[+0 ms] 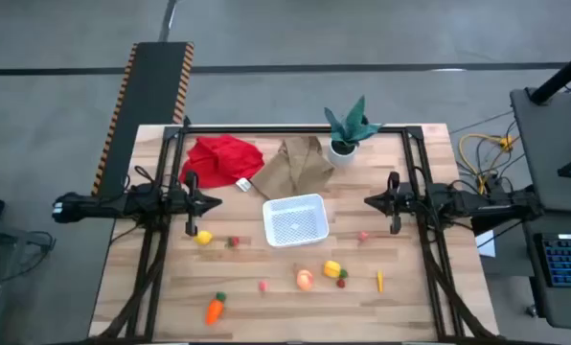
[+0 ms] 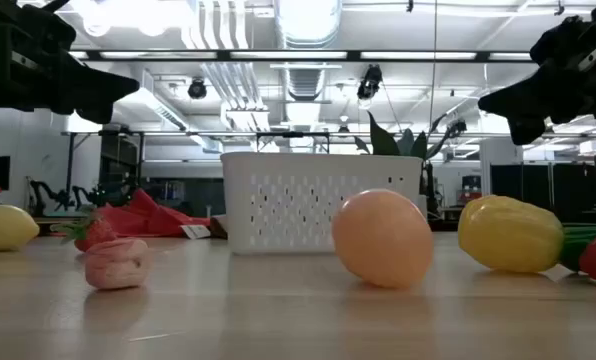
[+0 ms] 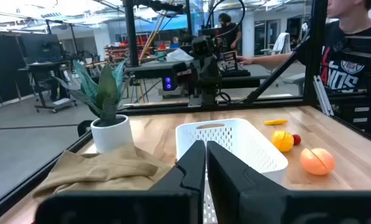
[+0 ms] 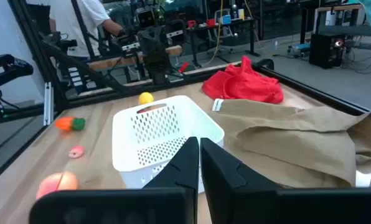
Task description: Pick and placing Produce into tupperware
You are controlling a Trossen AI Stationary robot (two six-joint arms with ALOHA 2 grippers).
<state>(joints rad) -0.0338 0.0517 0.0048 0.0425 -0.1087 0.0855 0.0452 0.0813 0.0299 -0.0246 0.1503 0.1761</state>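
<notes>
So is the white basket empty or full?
Empty. The white perforated plastic basket shows only its bare dotted bottom from above; every toy fruit lies outside on the table.

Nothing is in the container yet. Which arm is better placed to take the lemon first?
Left, probably. The lemon lies just in front of the shut left gripper, while the right gripper waits across the empty white container.

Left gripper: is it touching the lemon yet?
Apart. The high view shows the left gripper shut beside the red cloth, with bare table between it and the lemon.
</notes>
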